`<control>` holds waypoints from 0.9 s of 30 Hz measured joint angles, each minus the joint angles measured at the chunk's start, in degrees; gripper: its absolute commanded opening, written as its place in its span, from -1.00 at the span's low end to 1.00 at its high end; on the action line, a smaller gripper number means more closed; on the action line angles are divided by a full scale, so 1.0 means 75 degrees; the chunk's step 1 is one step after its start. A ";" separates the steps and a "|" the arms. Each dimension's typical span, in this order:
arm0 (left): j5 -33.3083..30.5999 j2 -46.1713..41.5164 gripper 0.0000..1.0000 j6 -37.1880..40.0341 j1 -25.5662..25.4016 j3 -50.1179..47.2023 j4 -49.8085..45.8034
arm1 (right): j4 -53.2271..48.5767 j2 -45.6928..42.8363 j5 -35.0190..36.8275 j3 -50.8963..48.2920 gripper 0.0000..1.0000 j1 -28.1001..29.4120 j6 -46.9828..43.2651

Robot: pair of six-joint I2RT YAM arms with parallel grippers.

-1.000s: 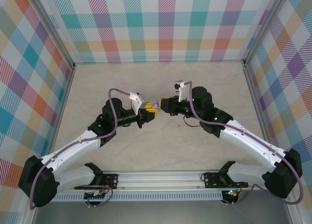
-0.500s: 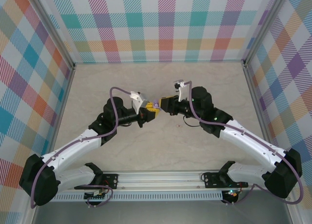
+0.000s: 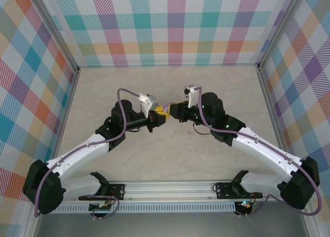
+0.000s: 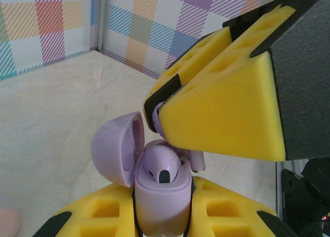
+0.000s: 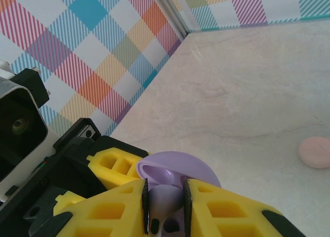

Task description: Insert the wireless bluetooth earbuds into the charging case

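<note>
Just above the open purple charging case [image 4: 160,208] clamped in my left gripper [image 3: 159,116], my right gripper [image 5: 165,198] pinches the second purple earbud [image 4: 196,160], stem down, just beside the seated bud [image 4: 162,169].

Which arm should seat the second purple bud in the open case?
Right. The right gripper pinches the purple bud just above the open case; the left gripper is clamped on that case, steadying it.
</note>
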 measured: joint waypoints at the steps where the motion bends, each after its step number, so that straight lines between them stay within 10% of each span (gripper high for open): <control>1: -0.0003 0.0012 -0.70 -0.0020 0.0000 0.0006 -0.0003 | 0.0000 0.0000 0.0032 0.0000 -0.52 0.0000 -0.0020; 27: 0.0026 0.0166 -0.69 -0.0393 0.0000 0.0140 -0.0195 | 0.0017 -0.0003 0.0647 0.0003 -0.53 0.0012 -0.0131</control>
